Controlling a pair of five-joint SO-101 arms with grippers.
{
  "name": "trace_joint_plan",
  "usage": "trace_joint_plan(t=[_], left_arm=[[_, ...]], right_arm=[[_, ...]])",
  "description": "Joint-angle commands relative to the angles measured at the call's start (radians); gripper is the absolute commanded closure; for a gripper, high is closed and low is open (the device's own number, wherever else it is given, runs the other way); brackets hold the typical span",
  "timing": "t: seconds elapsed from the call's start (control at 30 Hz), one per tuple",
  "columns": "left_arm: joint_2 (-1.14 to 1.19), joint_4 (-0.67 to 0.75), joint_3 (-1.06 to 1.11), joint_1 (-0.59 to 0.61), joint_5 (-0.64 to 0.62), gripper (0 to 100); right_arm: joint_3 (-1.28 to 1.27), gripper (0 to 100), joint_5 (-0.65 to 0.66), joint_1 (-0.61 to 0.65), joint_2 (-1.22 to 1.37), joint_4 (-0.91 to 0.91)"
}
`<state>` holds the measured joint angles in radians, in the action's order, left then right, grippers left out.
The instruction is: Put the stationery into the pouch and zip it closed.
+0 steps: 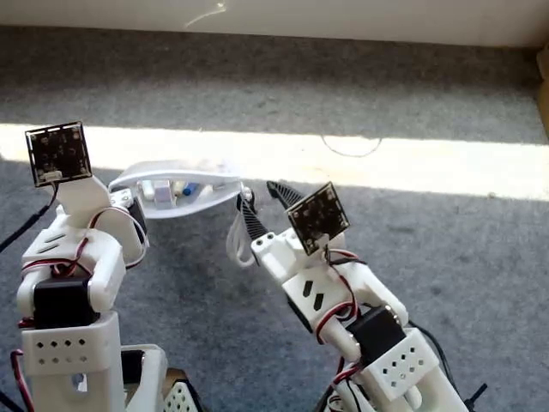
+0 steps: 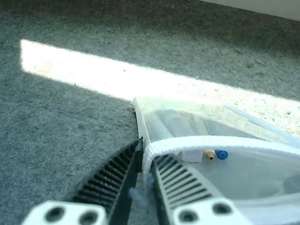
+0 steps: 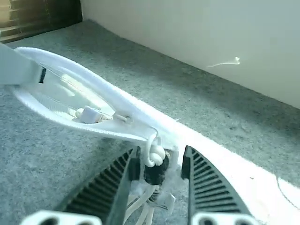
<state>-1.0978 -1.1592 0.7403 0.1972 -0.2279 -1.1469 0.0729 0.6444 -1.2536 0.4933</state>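
Striping grey carpet (image 1: 446,275) beside pouch (image 1: 176,190), sunlight (image 1: 412,163).

No text, label, number or sign can be read anywhere. The pouch (image 1: 176,190) has no print that I can make out, and the dark square board (image 1: 58,153) on an arm's wrist shows only small marks, too fine to read

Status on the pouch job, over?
Left gripper jaws shut on pouch end. Right gripper jaws open around zip pull. Pouch unzipped, stationery inside.
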Motion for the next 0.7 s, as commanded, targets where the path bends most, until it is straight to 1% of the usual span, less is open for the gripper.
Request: trace_joint_plan(t=[0.0,0.23,0.43,0.57,0.67], left_arm=[[-0.019,0.009,-0.007,0.012,0.011,99],[-0.019,0.008,-0.007,0.012,0.011,99],[-0.019,0.006,-0.007,0.012,0.012,99],[-0.019,0.005,-0.007,0.012,0.012,99],[-0.019,0.006,-0.007,0.012,0.012,99]], right_arm=[[0.064,85.3,-0.025,-0.016,-0.024,0.004],[0.062,85.3,-0.025,-0.005,-0.01,0.004],[0.07,85.3,-0.026,0.018,0.16,0.005],[0.073,85.3,-0.094,0.015,0.208,0.005],[0.073,85.3,-0.097,0.016,0.208,0.004]])
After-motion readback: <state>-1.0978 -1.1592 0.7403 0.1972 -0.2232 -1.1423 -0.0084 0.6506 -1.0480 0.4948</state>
